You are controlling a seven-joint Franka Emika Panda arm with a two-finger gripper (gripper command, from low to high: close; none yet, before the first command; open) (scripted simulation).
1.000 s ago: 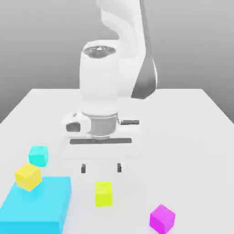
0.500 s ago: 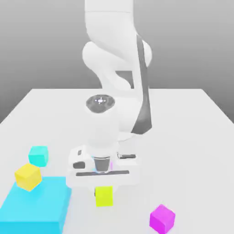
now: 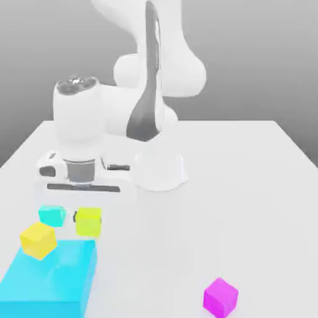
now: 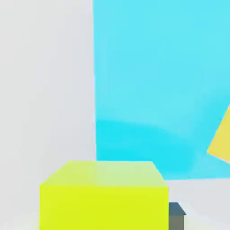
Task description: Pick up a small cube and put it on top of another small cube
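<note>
While gripped, lime cube (image 3: 89, 222) between gripper (image 3: 87, 218) fingers (lifted)

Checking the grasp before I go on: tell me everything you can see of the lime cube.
The lime cube is small, plain-faced, matte greenish-yellow, and sits level. The gripper is shut on it, a dark fingertip against its side. It hangs close beside the small cyan cube, not on it.

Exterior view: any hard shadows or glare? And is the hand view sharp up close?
Exterior view: flat, even light, only faint soft shadows on the white table; a small glint on the arm's round cap, no glare on the cubes. Hand view: the lime cube is close and crisp-edged; the big cyan block shows a soft darker band across its face.
</note>
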